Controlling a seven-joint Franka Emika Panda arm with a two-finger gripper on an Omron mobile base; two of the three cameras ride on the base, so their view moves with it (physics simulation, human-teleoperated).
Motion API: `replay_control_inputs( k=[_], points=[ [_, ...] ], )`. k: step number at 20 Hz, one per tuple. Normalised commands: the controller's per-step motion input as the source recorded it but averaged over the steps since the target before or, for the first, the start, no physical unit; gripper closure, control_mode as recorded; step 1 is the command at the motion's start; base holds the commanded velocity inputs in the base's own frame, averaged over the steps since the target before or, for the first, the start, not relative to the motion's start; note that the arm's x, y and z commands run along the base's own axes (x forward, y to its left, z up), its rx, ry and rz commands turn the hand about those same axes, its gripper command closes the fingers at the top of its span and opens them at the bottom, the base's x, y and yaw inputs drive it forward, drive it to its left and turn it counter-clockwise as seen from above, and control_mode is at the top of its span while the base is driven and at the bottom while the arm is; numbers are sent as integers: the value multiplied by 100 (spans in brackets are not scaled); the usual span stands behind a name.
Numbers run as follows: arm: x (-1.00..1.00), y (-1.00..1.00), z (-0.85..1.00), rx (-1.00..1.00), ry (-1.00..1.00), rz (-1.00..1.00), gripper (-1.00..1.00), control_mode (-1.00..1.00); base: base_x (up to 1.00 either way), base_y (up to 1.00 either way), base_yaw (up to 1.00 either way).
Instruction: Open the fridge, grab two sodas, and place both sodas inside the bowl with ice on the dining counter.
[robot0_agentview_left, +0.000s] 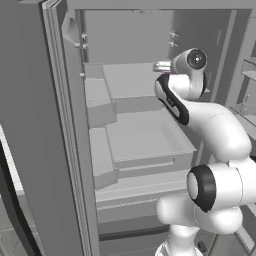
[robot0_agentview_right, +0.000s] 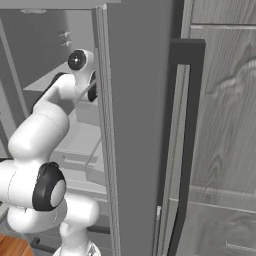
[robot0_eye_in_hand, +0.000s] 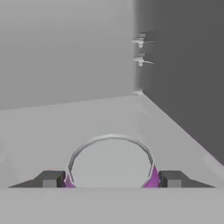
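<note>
While the fridge (robot0_agentview_left: 60, 125) stood open, the gripper (robot0_eye_in_hand: 111, 178) sat around a soda can on an upper shelf.

Largest first: the grey fridge cavity held pale shelves (robot0_agentview_left: 145, 135) and door bins (robot0_agentview_left: 100, 155), with the open door (robot0_agentview_right: 135, 125) just beside the white arm (robot0_agentview_left: 215, 125) reaching inside. On the shelf, the purple can (robot0_eye_in_hand: 111, 164) lay on its side, its long axis horizontal, its round silver end directly between the two dark fingertips (robot0_eye_in_hand: 50, 179); each seemed to meet or nearly meet its side, so whether the grip was firm could not be told. Nothing else lay near it on the bare shelf; the back and side walls stood well apart, with small pegs (robot0_eye_in_hand: 140, 41) high up.
</note>
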Motion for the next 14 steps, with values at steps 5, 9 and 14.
replay_control_inputs(
  k=[5,9,14],
  points=[
    [3,-14,-29,1,0,3,100,-100,0,0,0],
    [2,0,-5,0,0,0,100,-100,0,0,0],
    [0,0,-1,0,0,0,100,-100,0,0,0]
  ],
)
